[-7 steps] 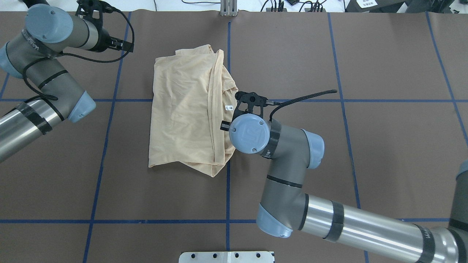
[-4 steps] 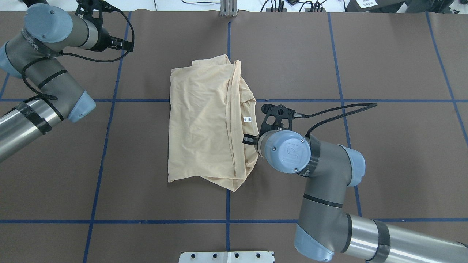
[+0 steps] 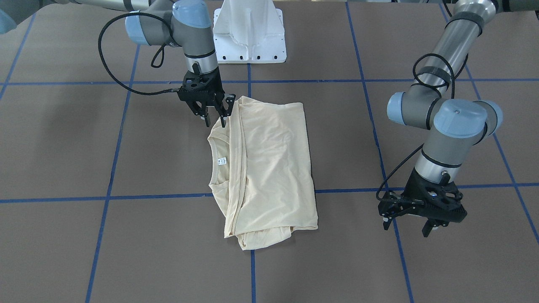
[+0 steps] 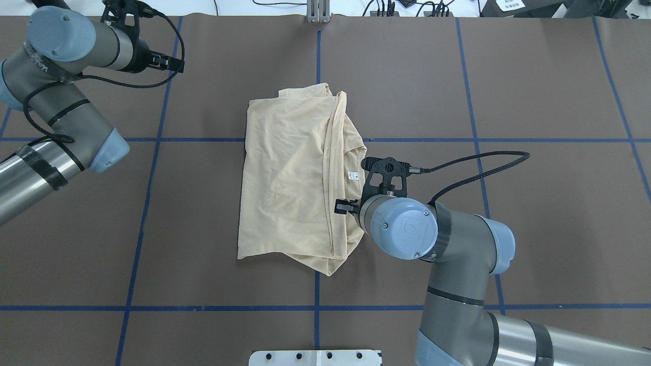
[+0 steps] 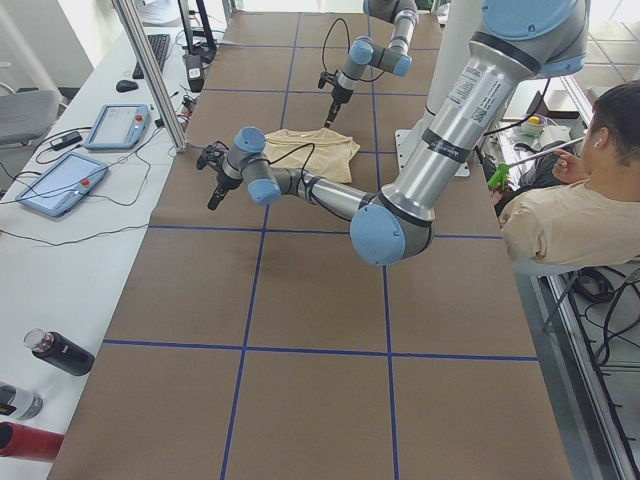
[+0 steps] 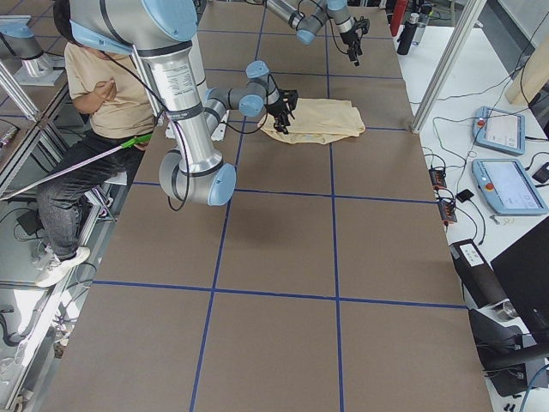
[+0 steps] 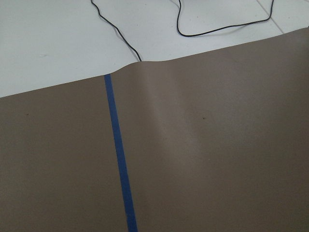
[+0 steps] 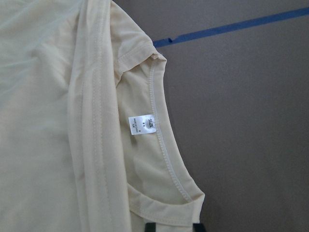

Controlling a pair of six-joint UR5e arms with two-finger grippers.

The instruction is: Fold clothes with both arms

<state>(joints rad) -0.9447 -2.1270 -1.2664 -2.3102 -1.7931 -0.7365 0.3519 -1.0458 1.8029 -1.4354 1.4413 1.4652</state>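
The pale cream shirt [image 4: 290, 178] lies folded in a rough rectangle at the table's middle, its print hidden. Its ribbed neckline and white neck tag [image 4: 353, 175] face my right arm. The shirt also shows in the front view [image 3: 269, 160] and fills the right wrist view [image 8: 48, 121]. My right gripper [image 3: 214, 120] is low at the shirt's neckline corner and opening at the shirt's edge. Its fingertips [image 8: 152, 226] show at the bottom of the wrist view. My left gripper [image 3: 405, 228] is open and empty above bare table, well away from the shirt.
The white pedestal base [image 3: 248, 33] stands at the near table edge. Blue tape lines [image 4: 317, 51] cross the brown table. An operator [image 5: 570, 200] sits beside the table. Tablets [image 5: 60, 185] lie past the far edge. The left wrist view shows the table's far edge and cables [image 7: 120, 38].
My right gripper has moved right and a little toward the robot, dragging the shirt with it further across the centre tape line. The left arm has hardly moved.
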